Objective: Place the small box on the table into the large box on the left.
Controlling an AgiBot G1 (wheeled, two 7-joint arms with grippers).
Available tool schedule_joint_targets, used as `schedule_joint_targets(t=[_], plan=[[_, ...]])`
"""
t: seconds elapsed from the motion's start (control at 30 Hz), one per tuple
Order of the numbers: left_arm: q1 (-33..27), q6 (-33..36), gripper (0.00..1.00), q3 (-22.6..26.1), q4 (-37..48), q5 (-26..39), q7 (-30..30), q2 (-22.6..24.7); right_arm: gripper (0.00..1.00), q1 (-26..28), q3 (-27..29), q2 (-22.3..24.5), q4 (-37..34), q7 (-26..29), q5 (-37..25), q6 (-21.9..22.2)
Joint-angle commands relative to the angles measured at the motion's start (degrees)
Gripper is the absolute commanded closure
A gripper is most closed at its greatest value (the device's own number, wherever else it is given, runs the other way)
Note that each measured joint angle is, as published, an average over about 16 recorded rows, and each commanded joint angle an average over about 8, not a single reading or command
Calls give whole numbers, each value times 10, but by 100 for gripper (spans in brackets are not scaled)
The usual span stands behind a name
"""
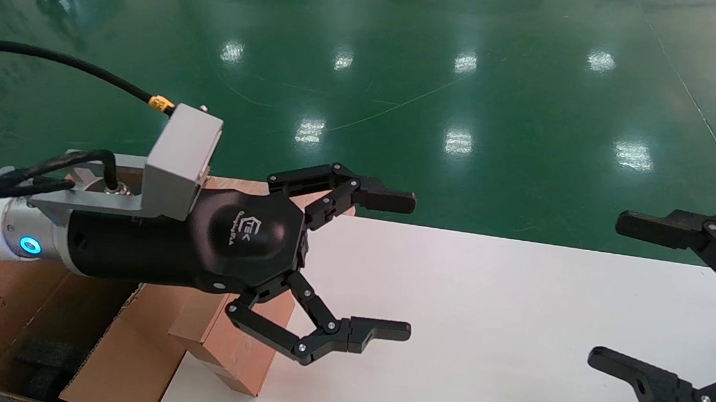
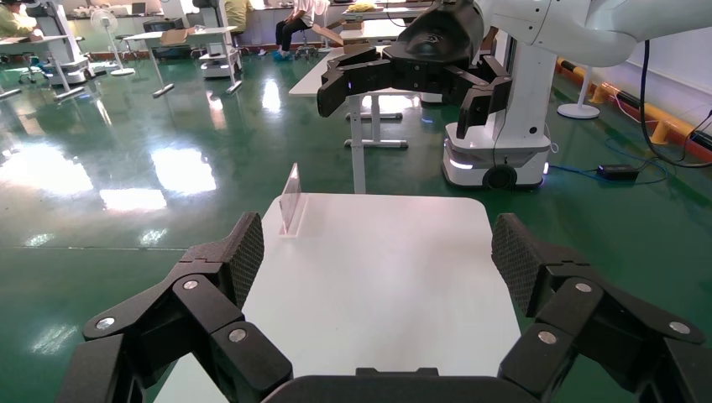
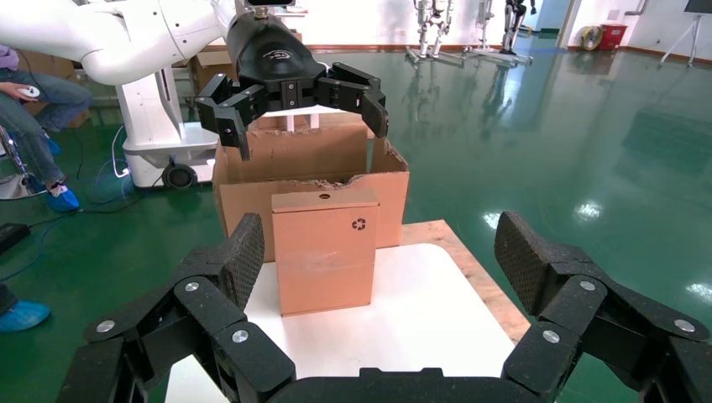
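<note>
Hovering over the small box [image 1: 235, 336], my left gripper [image 1: 385, 268] has its fingers spread wide. It stands on the table [image 1: 480, 333] against the large box [image 1: 46, 325] at nine o'clock; my right gripper [image 1: 629, 292] waits open at three o'clock.

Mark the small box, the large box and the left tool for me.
small box [image 3: 325, 256]: right wrist view, on its front face, below the recycling mark.
large box [image 3: 243, 206]: right wrist view, on its front wall.
left tool [image 1: 385, 265]: head view, midway between the open fingertips.
</note>
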Motion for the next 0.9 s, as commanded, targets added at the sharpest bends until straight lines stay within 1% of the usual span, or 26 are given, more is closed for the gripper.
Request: schedule_joint_targets(t=[0.03, 0.53, 0.57, 0.6, 0.8, 0.83, 0.87, 0.9], plan=[[0, 0, 0, 0, 0, 0, 0, 0, 0, 0, 0, 0, 0, 0, 0, 0], [0, 0, 0, 0, 0, 0, 0, 0, 0, 0, 0, 0, 0, 0, 0, 0], [0, 0, 0, 0, 0, 0, 0, 0, 7, 0, 0, 0, 0, 0, 0, 0], [0, 0, 0, 0, 0, 0, 0, 0, 16, 0, 0, 0, 0, 0, 0, 0], [0, 0, 0, 0, 0, 0, 0, 0, 91, 0, 0, 0, 0, 0, 0, 0], [0, 0, 0, 0, 0, 0, 0, 0, 97, 0, 0, 0, 0, 0, 0, 0], [0, 0, 0, 0, 0, 0, 0, 0, 100, 0, 0, 0, 0, 0, 0, 0], [0, 0, 0, 0, 0, 0, 0, 0, 100, 0, 0, 0, 0, 0, 0, 0]])
